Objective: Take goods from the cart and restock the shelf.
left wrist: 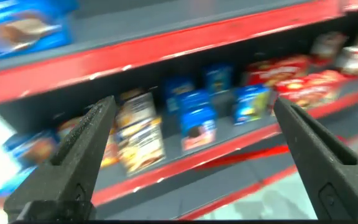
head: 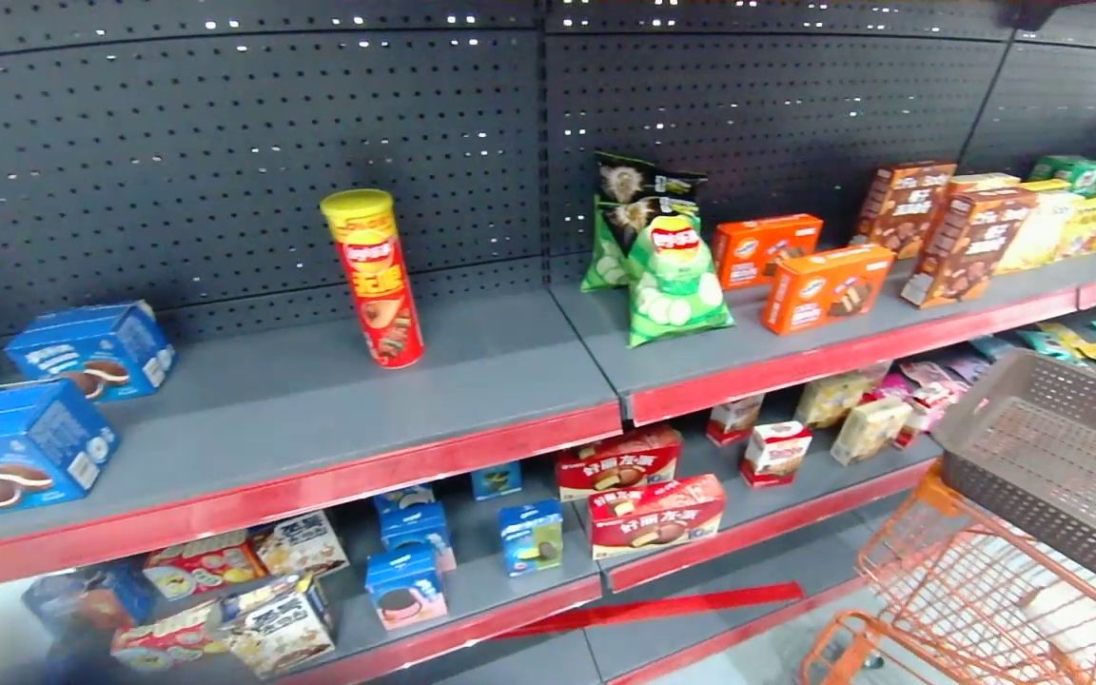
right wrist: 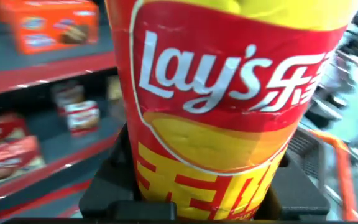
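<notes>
Ahead of you stands the grey metal shelf with a red front edge [head: 472,381], backed by dark pegboard. On its top board you'll see an upright red crisp tube with a yellow lid [head: 374,278] near the middle and two blue biscuit boxes [head: 91,347] off to your left. Two green crisp bags [head: 672,276] lean just right of the board's seam, with flat orange snack boxes [head: 824,285] beside them. The orange wire cart [head: 948,580] sits low at your right, carrying a grey perforated plastic basket [head: 1052,457] on top.

Your right claw [right wrist: 204,193] is closed around a red-and-yellow cylindrical crisp can [right wrist: 229,93]. Its black fingers [right wrist: 104,186] hug the can's lower part on both sides, and the shelf's lower boards show behind the can. Your left claw [left wrist: 194,109] is spread wide and holds nothing. Between its fingers you can see a lower shelf board with small blue cartons [left wrist: 194,121] and red boxes [left wrist: 303,81], well apart from the claw.
</notes>
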Tool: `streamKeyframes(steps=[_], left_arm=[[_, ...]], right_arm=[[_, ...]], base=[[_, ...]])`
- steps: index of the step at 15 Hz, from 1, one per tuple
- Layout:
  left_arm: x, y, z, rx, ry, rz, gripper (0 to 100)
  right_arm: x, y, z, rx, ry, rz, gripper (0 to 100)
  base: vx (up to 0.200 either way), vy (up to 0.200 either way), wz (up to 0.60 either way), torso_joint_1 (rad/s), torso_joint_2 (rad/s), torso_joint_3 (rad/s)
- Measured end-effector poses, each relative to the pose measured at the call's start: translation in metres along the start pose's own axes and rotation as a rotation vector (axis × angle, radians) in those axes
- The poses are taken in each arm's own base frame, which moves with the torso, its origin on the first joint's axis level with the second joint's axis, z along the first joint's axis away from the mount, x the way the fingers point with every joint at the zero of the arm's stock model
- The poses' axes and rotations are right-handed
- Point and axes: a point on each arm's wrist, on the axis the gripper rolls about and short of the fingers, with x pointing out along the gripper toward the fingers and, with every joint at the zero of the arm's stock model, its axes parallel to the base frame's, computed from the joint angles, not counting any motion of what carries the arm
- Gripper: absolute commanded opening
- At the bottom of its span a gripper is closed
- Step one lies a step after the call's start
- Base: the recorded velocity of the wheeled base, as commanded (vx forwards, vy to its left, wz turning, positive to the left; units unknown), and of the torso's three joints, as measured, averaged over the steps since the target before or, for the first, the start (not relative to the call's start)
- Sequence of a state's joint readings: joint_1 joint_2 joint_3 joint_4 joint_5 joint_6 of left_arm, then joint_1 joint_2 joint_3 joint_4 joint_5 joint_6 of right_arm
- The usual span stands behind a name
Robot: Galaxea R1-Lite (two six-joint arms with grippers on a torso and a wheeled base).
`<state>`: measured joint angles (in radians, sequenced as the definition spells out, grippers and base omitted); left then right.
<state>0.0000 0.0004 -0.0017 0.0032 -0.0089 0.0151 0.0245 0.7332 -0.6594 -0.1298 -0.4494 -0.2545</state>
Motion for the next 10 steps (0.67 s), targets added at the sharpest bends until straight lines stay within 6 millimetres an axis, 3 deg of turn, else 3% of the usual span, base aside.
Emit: streamKeyframes(steps=[8, 10], left_arm=[[0.0, 0.0, 0.0, 0.0, 0.0, -0.001, 100], [0.0, 0.0, 0.0, -0.001, 0.0, 0.0, 100]], right_arm=[[0.0009, 0.0011, -0.0004, -0.002, -0.002, 0.022, 0], [0.0014, 0.0012, -0.0005, -0.002, 0.0, 0.02, 0]], base=[[0.0, 0.0, 0.6, 0.001, 0.0, -0.001], [0.0, 0.0, 0.0, 0.0, 0.0, 0.0]])
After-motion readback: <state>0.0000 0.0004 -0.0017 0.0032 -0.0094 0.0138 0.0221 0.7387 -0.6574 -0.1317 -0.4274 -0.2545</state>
